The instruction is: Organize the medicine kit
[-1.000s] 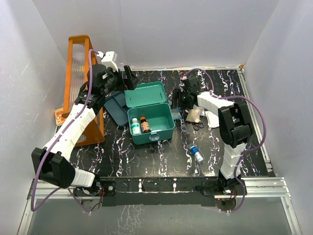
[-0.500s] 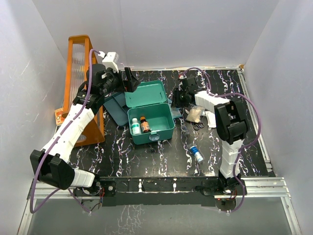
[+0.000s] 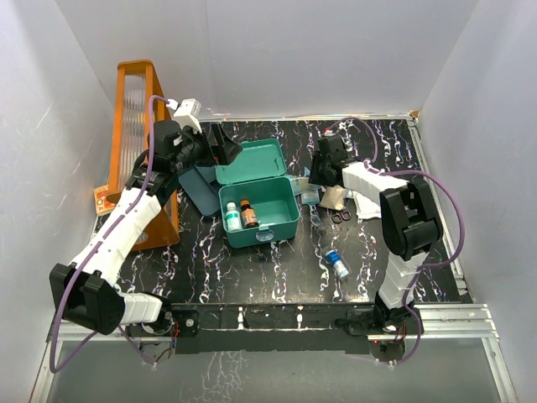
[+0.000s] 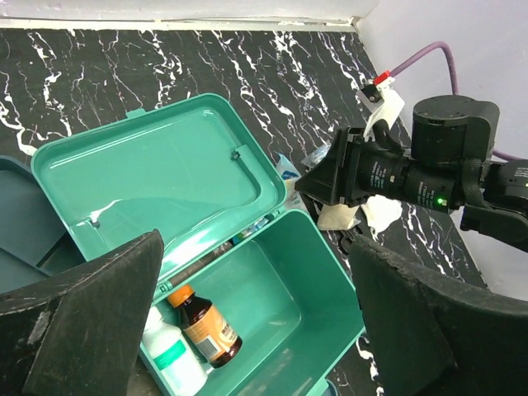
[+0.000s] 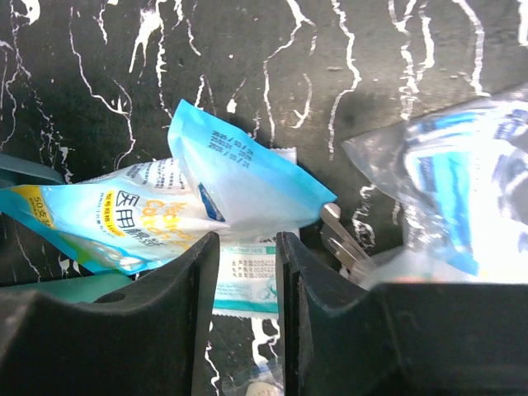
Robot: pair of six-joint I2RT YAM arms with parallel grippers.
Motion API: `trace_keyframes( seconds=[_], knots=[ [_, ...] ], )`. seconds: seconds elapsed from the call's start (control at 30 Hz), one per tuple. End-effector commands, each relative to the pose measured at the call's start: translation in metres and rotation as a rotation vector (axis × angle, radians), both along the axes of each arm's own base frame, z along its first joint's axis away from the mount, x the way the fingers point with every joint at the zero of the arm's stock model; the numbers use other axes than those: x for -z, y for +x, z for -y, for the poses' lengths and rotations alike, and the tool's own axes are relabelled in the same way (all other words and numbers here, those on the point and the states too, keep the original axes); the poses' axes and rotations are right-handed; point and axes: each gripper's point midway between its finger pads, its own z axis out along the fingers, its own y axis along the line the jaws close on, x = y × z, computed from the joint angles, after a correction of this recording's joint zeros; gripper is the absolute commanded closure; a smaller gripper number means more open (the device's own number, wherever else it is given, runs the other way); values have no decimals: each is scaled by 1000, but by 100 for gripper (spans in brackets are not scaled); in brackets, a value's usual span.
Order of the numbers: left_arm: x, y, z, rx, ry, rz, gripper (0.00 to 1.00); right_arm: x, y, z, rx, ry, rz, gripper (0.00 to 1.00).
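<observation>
The teal medicine kit stands mid-table with its lid swung open. Inside at the left are a white bottle and a brown bottle with an orange cap. My left gripper hovers over the lid's back left, jaws wide open and empty; its wrist view looks down into the kit. My right gripper is down at blue-and-white packets right of the kit. Its fingers stand close together at a packet's edge; I cannot tell whether they pinch it.
A tall orange rack stands at the left edge. A darker teal tray lies behind the kit's left. Scissors, a clear bag and white wrappers lie by the right arm. A small blue-and-white bottle lies nearer the front.
The right gripper's jaws have narrowed from wide to a small gap and it has shifted right. The left arm has shifted slightly, jaws staying wide.
</observation>
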Motion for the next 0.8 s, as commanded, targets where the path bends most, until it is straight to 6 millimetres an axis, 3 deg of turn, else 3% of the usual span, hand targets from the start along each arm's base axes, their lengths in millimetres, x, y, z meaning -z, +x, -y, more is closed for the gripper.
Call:
trace_keyframes(
  seconds=[0.0,0.1,0.2,0.33,0.47,0.67,0.77],
  knots=[
    [-31,-16,1,9,-69,68,6,-42,6,15,94,-18,79,64],
    [-26,-24,2,16,-93,53,7,-54,5,9,136,50,76,53],
    [-26,-29,-1,6,-107,51,8,-63,8,-6,196,147,35,49],
    [-25,-38,-4,-6,-122,29,8,-54,14,-3,354,124,25,43],
    [-22,-46,-8,-9,-106,23,9,-43,25,1,412,94,40,41],
    [-19,-53,-13,-10,-72,30,9,-22,24,8,346,-77,-20,41],
    [-19,-55,-15,-8,-57,40,8,-19,26,11,355,-101,-17,45]
  ],
)
